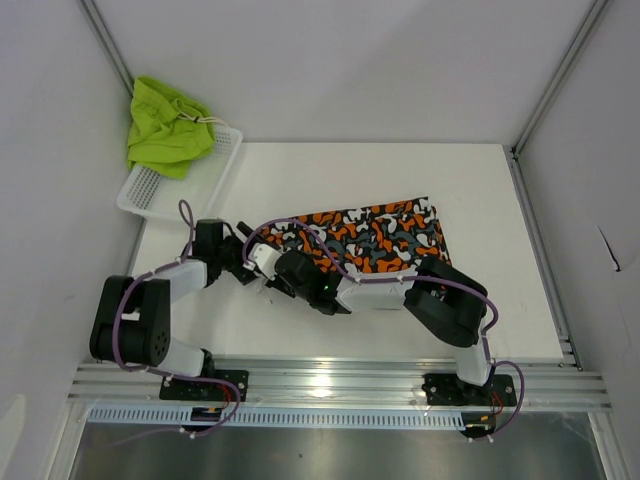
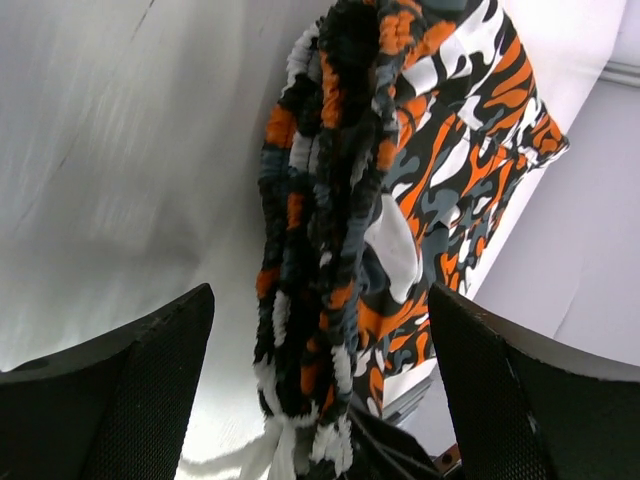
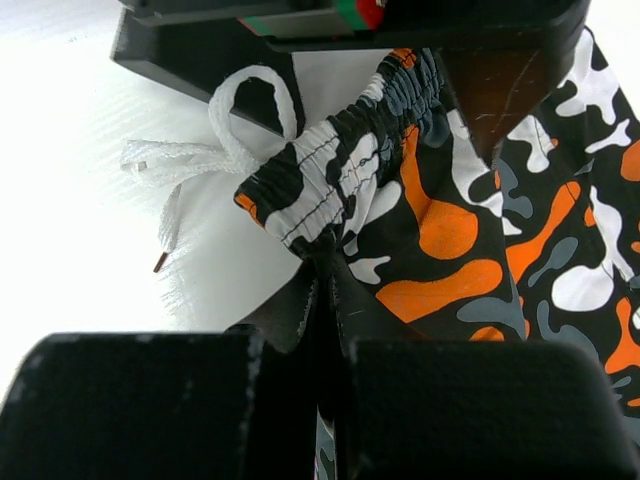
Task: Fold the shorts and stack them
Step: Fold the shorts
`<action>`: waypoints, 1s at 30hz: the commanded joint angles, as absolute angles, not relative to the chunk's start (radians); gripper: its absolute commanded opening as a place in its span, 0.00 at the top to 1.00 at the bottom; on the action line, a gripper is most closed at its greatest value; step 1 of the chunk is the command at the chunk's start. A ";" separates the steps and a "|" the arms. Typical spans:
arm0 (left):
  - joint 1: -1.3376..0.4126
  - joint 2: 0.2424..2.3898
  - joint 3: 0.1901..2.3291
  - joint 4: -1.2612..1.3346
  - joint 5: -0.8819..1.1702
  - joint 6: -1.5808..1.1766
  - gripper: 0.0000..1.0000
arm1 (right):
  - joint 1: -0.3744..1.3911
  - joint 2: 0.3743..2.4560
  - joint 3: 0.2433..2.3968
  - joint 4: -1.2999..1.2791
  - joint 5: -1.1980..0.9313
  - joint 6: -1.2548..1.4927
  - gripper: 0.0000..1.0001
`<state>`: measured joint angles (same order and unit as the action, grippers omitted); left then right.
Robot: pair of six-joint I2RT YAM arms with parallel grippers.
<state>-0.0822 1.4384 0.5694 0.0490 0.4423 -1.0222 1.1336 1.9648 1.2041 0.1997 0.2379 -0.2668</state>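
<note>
Camo shorts (image 1: 385, 235) lengthwise left-right, waistband (image 3: 340, 170) seemingly leftward, right end effector (image 3: 325, 345) pinching it, left end effector (image 2: 320, 390) spread

left arm (image 1: 135, 320), right arm (image 1: 450, 300): black, white | cables (image 1: 191, 238): purple | jaws: black

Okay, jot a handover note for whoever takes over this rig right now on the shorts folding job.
Left end effector: open, straddling the bunched waistband of the camo shorts, not gripping.
Right end effector: shut on the camo shorts at the waistband, beside the white drawstring.
Things: camo shorts lie on the table; lime green shorts are heaped in the white basket at the far left corner.
Done: nothing stacked yet.
Left: fold the camo pair, fetch and fold the green pair, stack them.
</note>
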 commanded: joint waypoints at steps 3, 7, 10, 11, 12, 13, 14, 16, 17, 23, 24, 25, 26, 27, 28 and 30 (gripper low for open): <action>-0.100 1.509 0.572 0.208 0.497 -1.103 0.12 | 1.127 1.904 1.200 0.247 0.227 -0.253 1.00; -0.104 1.565 0.555 0.311 0.526 -1.146 0.16 | 1.127 1.895 1.186 0.255 0.226 -0.253 1.00; -0.104 1.598 0.563 0.362 0.534 -1.164 0.21 | 1.127 1.884 1.177 0.261 0.222 -0.252 1.00; -0.104 1.606 0.561 0.374 0.537 -1.170 0.25 | 1.127 1.882 1.175 0.261 0.222 -0.252 1.00; -0.104 1.614 0.563 0.382 0.538 -1.175 0.27 | 1.127 1.881 1.174 0.262 0.219 -0.252 1.00; -0.104 1.623 0.561 0.408 0.538 -1.187 0.29 | 1.126 1.879 1.172 0.261 0.222 -0.252 1.00; -0.104 1.628 0.560 0.419 0.535 -1.193 0.34 | 1.129 1.879 1.173 0.259 0.222 -0.252 1.00; -0.104 1.626 0.543 0.457 0.523 -1.212 0.42 | 1.127 1.881 1.172 0.261 0.224 -0.252 1.00; -0.104 1.625 0.543 0.469 0.514 -1.218 0.43 | 1.131 1.879 1.170 0.261 0.222 -0.252 1.00; -0.103 1.628 0.557 0.468 0.509 -1.206 0.54 | 1.140 1.885 1.173 0.249 0.229 -0.262 1.00; -0.103 1.628 0.555 0.465 0.505 -1.201 0.55 | 1.143 1.885 1.173 0.247 0.230 -0.264 1.00; -0.103 1.626 0.557 0.462 0.502 -1.194 0.58 | 1.146 1.887 1.173 0.244 0.232 -0.267 1.00; -0.103 1.626 0.558 0.460 0.499 -1.190 0.61 | 1.147 1.888 1.173 0.242 0.232 -0.267 1.00; -0.103 1.625 0.560 0.459 0.497 -1.187 0.66 | 1.152 1.890 1.175 0.241 0.229 -0.268 1.00; -0.103 1.623 0.558 0.460 0.494 -1.180 0.82 | 1.155 1.893 1.177 0.235 0.230 -0.271 1.00; -0.103 1.617 0.571 0.442 0.494 -1.157 1.00 | 1.164 1.898 1.186 0.226 0.219 -0.273 0.94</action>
